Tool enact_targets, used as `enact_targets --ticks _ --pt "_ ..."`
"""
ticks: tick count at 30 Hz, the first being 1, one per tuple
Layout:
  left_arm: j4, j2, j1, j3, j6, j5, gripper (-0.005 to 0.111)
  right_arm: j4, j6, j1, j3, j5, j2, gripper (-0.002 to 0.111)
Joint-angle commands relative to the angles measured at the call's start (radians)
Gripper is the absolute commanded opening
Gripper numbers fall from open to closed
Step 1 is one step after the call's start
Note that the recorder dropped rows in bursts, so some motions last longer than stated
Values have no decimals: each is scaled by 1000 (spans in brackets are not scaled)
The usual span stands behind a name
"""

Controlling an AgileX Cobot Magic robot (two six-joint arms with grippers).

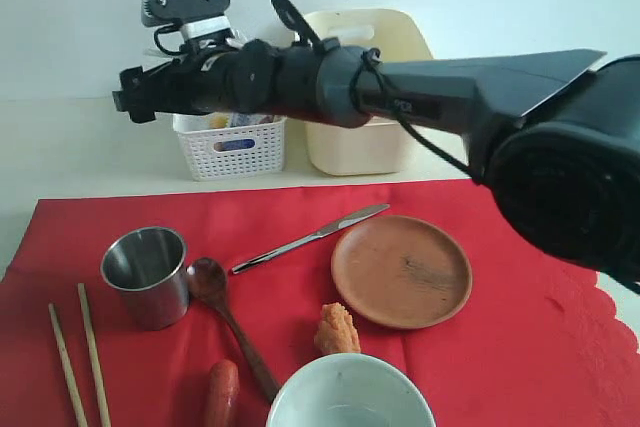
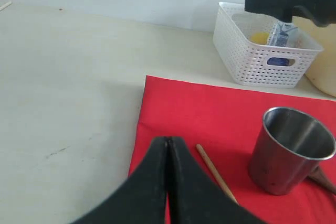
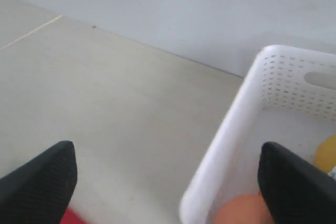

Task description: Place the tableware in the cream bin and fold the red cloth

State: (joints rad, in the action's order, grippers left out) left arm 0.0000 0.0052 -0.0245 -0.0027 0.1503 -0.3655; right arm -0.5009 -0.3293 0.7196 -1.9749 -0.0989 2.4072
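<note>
While left fingers [image 2: 149, 182] meet, right fingers [image 3: 39, 182] spread wide.

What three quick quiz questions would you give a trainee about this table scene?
1. True or false: the steel cup stands upright on the red cloth.
2. The right gripper hovers over which item? A) cream bin B) white lattice basket C) brown plate
3. Fill in the blank: in the left wrist view, the left gripper is ____ (open or shut).

Key: 1 true; 2 B; 3 shut, with nothing between its fingers.
</note>
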Motion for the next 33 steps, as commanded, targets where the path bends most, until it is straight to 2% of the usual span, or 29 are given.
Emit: enact_targets --ticks 1,6,18,25,33 --pt "-9 -5 0 3 2 6 0 35 -8 1 -10 -243 -112 75" --pt "-9 -5 0 3 2 6 0 140 -8 1 -10 -492 -228 62" --pt "-9 -5 0 3 2 6 0 409 161 1 2 -903 -434 62" --pt "-9 -5 0 3 2 6 0 516 238 1 227 -878 -644 62" --pt "-9 -5 0 3 2 6 0 518 238 1 498 -875 -909 62"
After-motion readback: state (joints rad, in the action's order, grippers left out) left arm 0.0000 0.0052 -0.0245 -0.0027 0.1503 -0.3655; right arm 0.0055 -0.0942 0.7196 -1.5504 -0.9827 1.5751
